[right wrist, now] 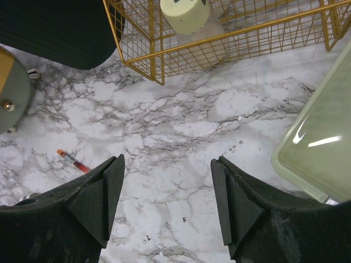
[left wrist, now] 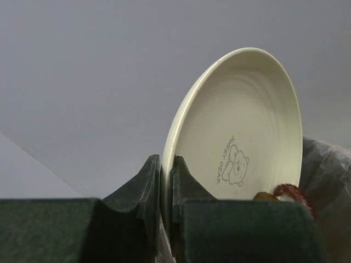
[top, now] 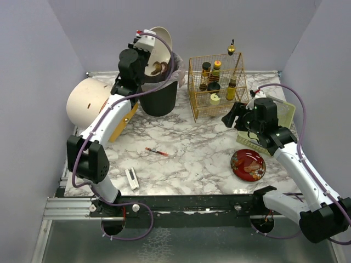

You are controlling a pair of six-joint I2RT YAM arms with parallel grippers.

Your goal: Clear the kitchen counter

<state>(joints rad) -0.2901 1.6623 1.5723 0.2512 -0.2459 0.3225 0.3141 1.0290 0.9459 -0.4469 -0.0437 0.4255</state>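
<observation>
Left pincer [left wrist: 166,178] is clamping the rim of a cream plate [left wrist: 241,126], jaws nearly closed on it, and is tipping it over the black bin [top: 160,98] at the back of the counter, a little left of the middle [top: 186,159]; scraps [left wrist: 290,192] are clinging to the plate's low edge. The right pincer [right wrist: 167,164] is hanging roughly half open, empty, above bare marble beside the basket [top: 192,82].

Judging by the spread, clearing is looking partway done at best. The counter is filling the middle of the top view and is carrying, besides bin and basket, a round lid [top: 85,101] at the left, a green tray [top: 288,112] at the right, a red plate [top: 248,165] near the front, a white piece [top: 132,178] and a red pen [top: 157,152]. The bottles are sitting inside the basket.
</observation>
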